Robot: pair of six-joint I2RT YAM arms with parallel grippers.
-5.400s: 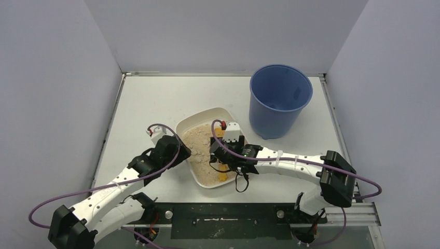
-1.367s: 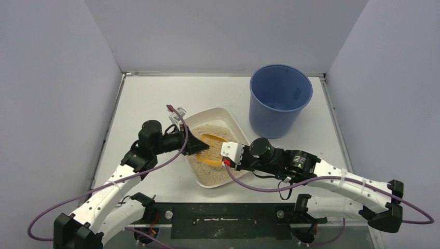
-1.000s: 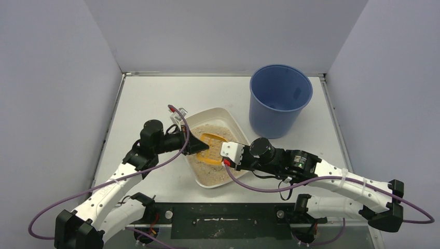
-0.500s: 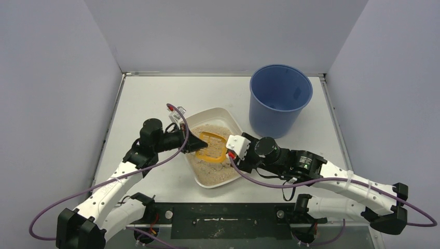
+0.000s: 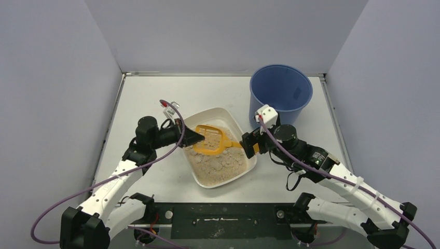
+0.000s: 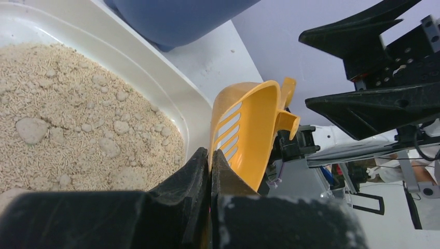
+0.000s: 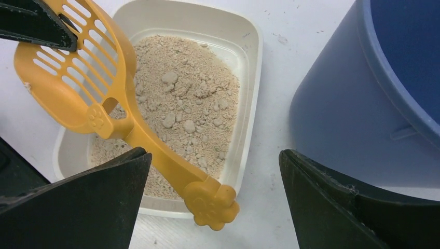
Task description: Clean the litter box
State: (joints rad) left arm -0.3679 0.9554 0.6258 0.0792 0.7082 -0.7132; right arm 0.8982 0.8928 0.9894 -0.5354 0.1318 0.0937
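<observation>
Though agape, right pincer (image 7: 214, 154) empty

White table (image 5: 150, 98) with off-white litter box (image 7: 187, 18) and, just beyond the box's far-right side, blue bucket (image 5: 293, 111).

At two o'clock on the white table (image 5: 155, 98), a tall blue bucket (image 5: 280, 98), upright, mouth open upward, close to the far right corner. Near the middle, an orange slotted scoop (image 5: 209, 140), tilted, head toward nine o'clock, flower-shaped handle end toward three. All round, plain grey walls (image 5: 223, 31) at nine, twelve and three o'clock.
</observation>
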